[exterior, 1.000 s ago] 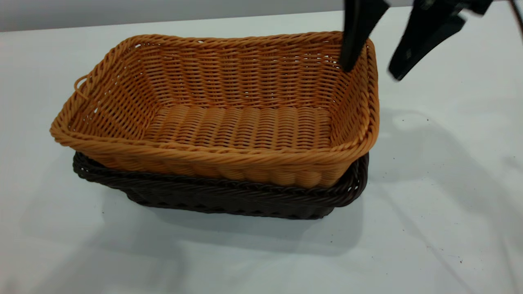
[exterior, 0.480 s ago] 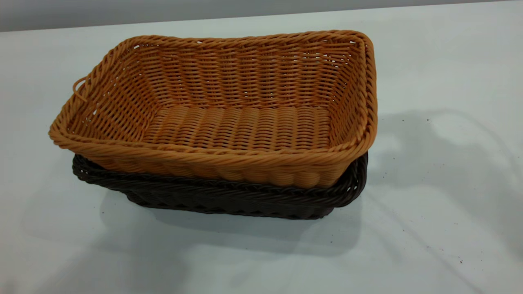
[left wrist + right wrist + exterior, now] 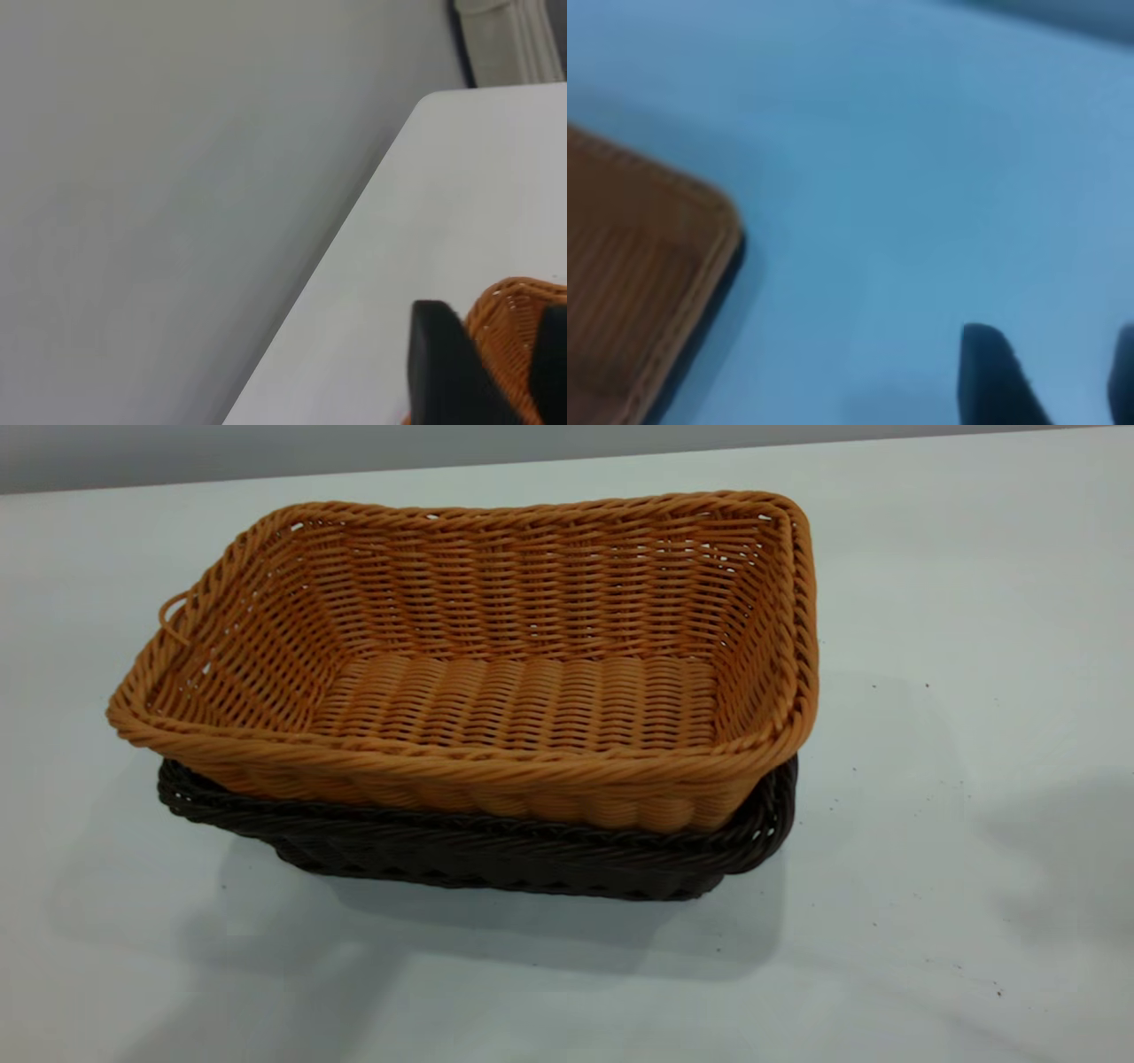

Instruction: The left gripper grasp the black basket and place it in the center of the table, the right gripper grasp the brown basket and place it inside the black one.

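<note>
exterior view: brown basket nested inside black basket mid-table, long axis left-right. left wrist view: left gripper spread, empty, basket beyond. right wrist view: right gripper spread, empty, nested baskets to the left.

Our left hand shows two dark fingers spread apart, holding nothing; our right hand likewise, fingers parted and empty.

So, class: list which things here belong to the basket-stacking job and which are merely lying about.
Job: brown basket, nested in black basket; table; left tool and right tool, both open, holding nothing.
Lying about: dark specks on the table; grey wall behind.
</note>
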Controlling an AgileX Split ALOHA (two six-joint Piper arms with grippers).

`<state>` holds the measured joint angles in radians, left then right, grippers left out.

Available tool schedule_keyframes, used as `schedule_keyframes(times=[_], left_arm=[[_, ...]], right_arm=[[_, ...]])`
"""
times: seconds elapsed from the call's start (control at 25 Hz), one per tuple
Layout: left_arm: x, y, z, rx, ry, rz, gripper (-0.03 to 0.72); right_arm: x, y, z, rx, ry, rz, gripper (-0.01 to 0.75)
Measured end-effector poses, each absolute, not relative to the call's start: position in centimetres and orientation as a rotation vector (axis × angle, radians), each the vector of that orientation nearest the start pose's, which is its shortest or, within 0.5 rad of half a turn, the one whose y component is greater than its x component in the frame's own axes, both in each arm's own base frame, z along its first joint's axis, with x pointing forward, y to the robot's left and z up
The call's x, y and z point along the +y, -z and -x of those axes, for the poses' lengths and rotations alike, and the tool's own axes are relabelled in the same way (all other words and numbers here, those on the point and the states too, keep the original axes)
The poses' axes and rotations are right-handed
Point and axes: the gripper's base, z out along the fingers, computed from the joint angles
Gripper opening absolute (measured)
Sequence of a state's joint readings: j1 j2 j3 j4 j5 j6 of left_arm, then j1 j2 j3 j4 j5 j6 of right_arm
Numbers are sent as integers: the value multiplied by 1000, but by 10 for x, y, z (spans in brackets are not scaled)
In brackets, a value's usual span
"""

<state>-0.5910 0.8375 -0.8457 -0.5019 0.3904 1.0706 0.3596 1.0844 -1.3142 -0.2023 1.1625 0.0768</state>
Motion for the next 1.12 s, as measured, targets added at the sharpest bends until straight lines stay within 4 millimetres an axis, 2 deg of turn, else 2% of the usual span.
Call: schedule_keyframes(times=[0.2, 0.32, 0.6, 0.92, 1.12], left_arm=[[-96, -387, -112, 1446, 164, -1147, 65], [-85, -385, -100, 1512, 153, -1152, 14], [-55, -381, -73, 1664, 89, -1091, 1], [-32, -376, -39, 1735, 137, -1038, 0], [-27, -373, -31, 1785, 180, -1000, 0]], right_arm=[[29, -451, -142, 2203, 89, 280, 155], [17, -464, -115, 2105, 91, 243, 99], [-4, -475, -65, 1993, 82, 184, 13], [-17, -475, -30, 1937, 73, 184, 6], [-25, -475, 0, 1857, 7, 175, 6]])
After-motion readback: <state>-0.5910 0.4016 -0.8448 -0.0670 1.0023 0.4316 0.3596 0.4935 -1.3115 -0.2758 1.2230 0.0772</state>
